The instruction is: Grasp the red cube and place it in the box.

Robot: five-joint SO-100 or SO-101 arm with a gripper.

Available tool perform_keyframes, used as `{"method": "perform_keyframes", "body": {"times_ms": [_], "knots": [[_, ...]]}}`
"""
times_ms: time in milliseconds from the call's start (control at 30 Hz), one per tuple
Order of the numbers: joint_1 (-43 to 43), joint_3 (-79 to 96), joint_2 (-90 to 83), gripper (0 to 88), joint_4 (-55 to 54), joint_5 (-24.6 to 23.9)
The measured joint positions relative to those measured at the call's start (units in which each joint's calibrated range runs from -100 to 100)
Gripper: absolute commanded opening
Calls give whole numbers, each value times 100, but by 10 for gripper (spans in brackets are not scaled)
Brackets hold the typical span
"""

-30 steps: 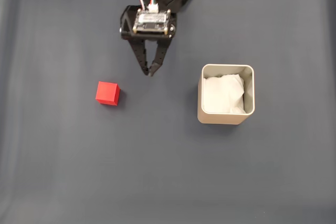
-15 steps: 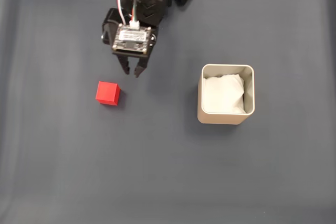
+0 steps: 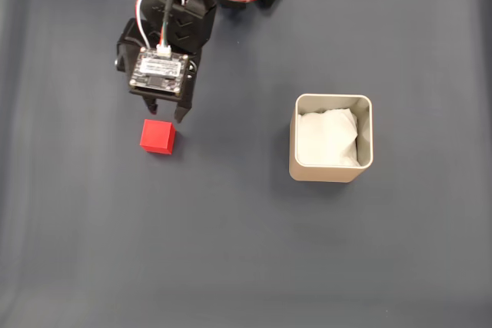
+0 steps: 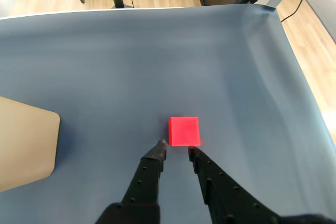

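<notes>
A dark blue-grey cloth (image 3: pixel 246 251) covers the table. In the wrist view the box (image 4: pixel 23 145) is cut off at the left edge. The gripper (image 4: pixel 177 148) hovers just short of the red cube (image 3: pixel 157 137), fingers slightly apart, empty; the cube sits well left of the box (image 3: pixel 330 173) in the fixed view.

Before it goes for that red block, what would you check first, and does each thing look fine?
1. Cube in sight and free on the cloth: ok.
2. Gripper lined up with the cube: ok, tips just short of it in the wrist view.
3. Fingers wide enough for the cube: not ok, the gap looks narrower than the cube.
4. Box upright, opening free, padding inside: ok.
5. Path from cube to box clear: ok.
</notes>
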Motion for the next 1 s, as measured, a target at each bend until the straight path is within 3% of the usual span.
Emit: {"method": "perform_keyframes", "body": {"times_ms": [500,1000], "knots": [[350,-64,243,321,-409,327],[343,273,624,329,-970,317]]}}
